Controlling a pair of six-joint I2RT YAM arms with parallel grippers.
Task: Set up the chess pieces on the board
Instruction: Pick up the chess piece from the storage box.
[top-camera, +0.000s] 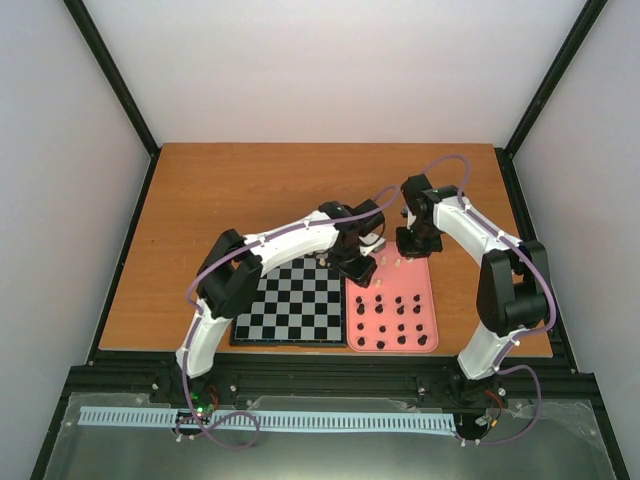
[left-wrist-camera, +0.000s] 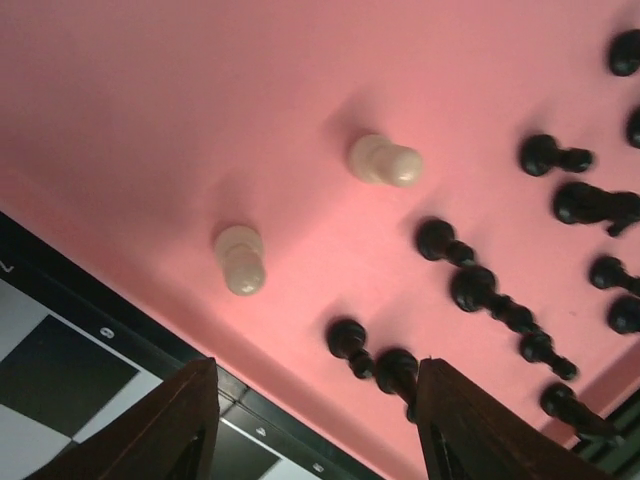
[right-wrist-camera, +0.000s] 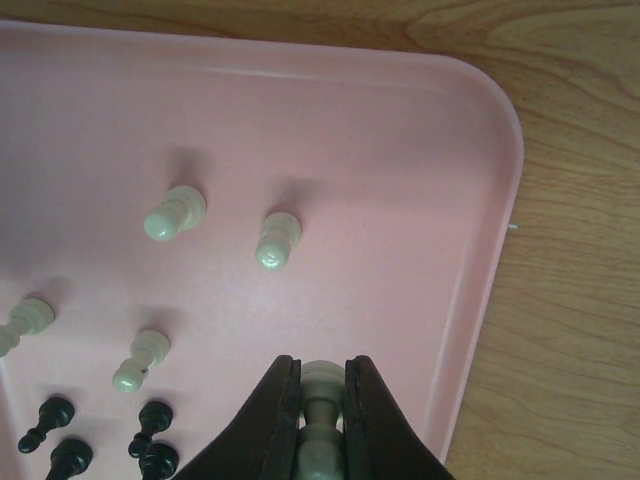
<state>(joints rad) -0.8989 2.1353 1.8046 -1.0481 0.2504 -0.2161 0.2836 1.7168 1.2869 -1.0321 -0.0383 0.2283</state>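
A: Right gripper (right-wrist-camera: 322, 372)?
B: Clamped on one cream piece (right-wrist-camera: 321, 405). Pale, round-headed, slim neck, pawn-like. Inside the pink tray (right-wrist-camera: 380, 140), just beside its side rim, below a rounded corner. Lifted or standing on the tray floor: cannot tell.

A: Left gripper (left-wrist-camera: 318, 372)?
B: Fingers spread wide apart. Hovering over the tray's rim on the board side, tilted down at the tray floor.

A: Rest of the pieces?
B: Loose cream pawns (right-wrist-camera: 175, 212) upright in the tray's far part, well apart from each other. Black pieces (left-wrist-camera: 480, 290) in the tray's near part, glossy, mixed heights, in rough rows. Some upright, some hard to tell.

A: The board (top-camera: 290, 300)?
B: Flat on the wooden table (top-camera: 250, 190), right up against the tray's left side. Grey and black checks, black border with small white marks. Too small in the top view to tell what stands on it.
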